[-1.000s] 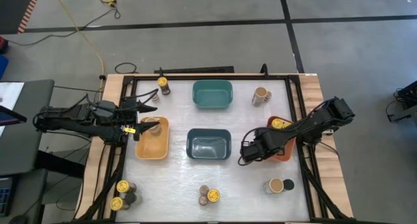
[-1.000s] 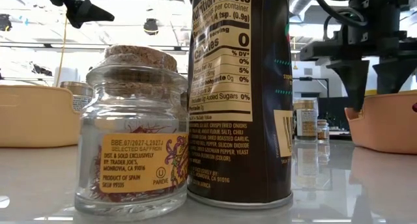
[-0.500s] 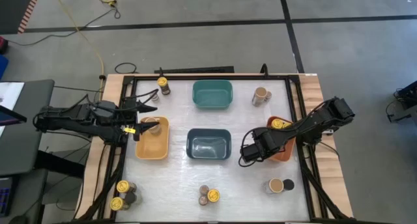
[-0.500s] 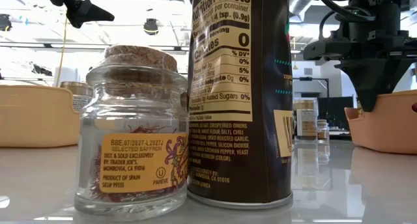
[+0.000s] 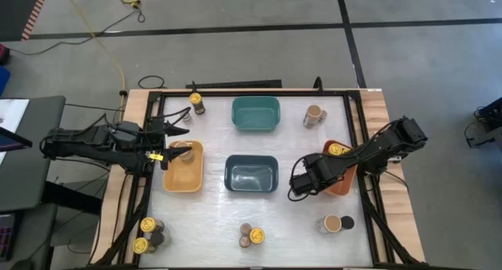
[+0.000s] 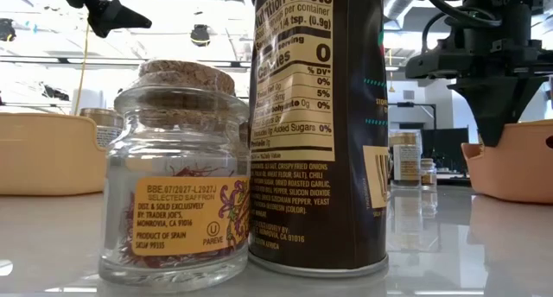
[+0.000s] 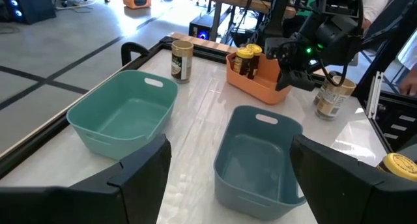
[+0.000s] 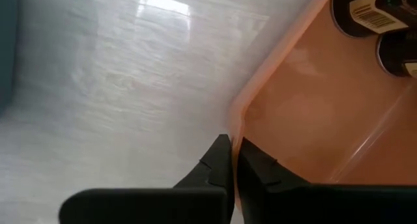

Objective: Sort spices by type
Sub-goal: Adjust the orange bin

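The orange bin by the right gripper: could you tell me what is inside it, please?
The orange bin holds yellow-lidded jars at its far end. The right gripper, shut on the bin's wall, blocks part of the floor from overhead.

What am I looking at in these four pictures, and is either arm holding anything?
This is a two-armed robot at a table, sorting spice jars into bins. One picture looks straight down. One sits at table height, right behind a cork-topped jar and a dark can. The other two come from a camera on each wrist. On the table stand a teal bin, a dark-blue bin, a yellow bin with one jar in it, and an orange bin with yellow-lidded jars. More loose jars stand near the edges. The left gripper hangs by the yellow bin, fingers wide apart, holding nothing. The right gripper has its fingers shut on the orange bin's rim.
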You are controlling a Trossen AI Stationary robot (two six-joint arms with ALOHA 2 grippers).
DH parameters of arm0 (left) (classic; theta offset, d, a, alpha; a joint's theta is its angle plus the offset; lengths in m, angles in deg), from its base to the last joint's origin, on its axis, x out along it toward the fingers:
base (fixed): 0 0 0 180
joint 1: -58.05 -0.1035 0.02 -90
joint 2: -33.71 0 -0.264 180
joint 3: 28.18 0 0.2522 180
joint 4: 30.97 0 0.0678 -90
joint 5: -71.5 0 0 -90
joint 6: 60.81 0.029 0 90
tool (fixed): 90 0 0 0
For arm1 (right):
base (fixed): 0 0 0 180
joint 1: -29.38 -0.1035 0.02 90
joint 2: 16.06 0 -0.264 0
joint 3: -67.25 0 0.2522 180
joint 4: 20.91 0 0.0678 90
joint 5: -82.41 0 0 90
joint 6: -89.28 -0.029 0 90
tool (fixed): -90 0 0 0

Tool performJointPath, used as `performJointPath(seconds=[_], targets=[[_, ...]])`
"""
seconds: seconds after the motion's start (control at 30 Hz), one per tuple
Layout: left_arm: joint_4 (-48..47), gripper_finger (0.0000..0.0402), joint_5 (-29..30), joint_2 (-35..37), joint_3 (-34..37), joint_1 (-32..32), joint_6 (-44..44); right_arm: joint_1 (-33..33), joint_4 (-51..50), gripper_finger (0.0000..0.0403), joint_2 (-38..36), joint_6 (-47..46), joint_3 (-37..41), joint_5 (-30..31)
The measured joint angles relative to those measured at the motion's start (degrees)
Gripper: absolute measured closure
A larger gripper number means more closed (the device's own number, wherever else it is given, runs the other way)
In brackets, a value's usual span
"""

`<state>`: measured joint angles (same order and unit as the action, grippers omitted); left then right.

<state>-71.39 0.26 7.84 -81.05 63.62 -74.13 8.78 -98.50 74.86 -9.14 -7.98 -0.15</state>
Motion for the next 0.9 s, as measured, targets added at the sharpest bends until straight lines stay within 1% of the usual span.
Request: performJointPath(seconds=[0.17, 0.9], targets=[[0.0, 0.0102, 0.0, 0.0, 0.0, 0.0, 0.0, 0.0, 0.1, 0.0368, 0.0, 2.1, 0.0, 0.0], [0.5, 0.0102, 0.0, 0.0, 0.0, 0.0, 0.0, 0.0, 1.7, 0.037, 0.0, 20.1, 0.0, -0.2]])
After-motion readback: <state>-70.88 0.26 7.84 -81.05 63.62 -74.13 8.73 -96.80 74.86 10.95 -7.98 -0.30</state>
